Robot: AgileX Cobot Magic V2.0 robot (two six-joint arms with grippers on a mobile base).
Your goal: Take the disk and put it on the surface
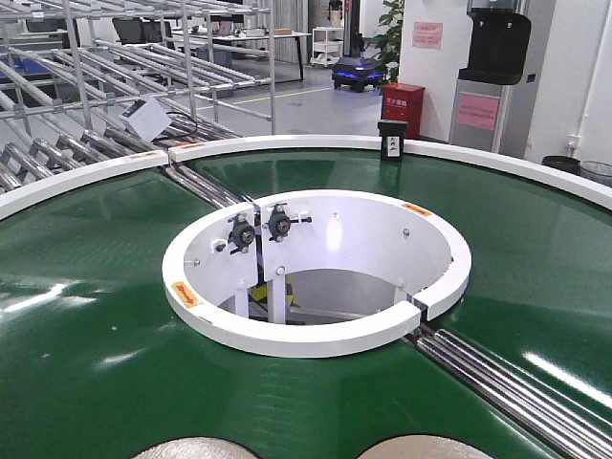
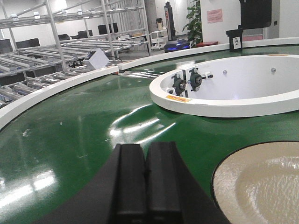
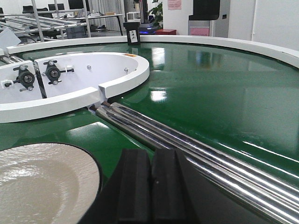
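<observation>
Two pale, beige, plate-like disks lie on the green belt [image 1: 96, 316] at the bottom edge of the front view, a left disk [image 1: 196, 448] and a right disk [image 1: 426, 447]. In the left wrist view one disk [image 2: 261, 186] lies just right of my left gripper [image 2: 145, 147], whose jaws are pressed together with nothing between them. In the right wrist view a disk [image 3: 42, 182] lies just left of my right gripper [image 3: 150, 151], also shut and empty. Both grippers hover low over the belt and touch neither disk.
A white inner ring [image 1: 316, 335] with two bearing blocks [image 1: 260, 228] walls the central hole. Steel rollers [image 3: 196, 144] cross the belt right of my right gripper. A white outer rim [image 1: 287, 143] bounds the belt, with a black sensor box [image 1: 392, 140] and racks [image 1: 115, 57] beyond.
</observation>
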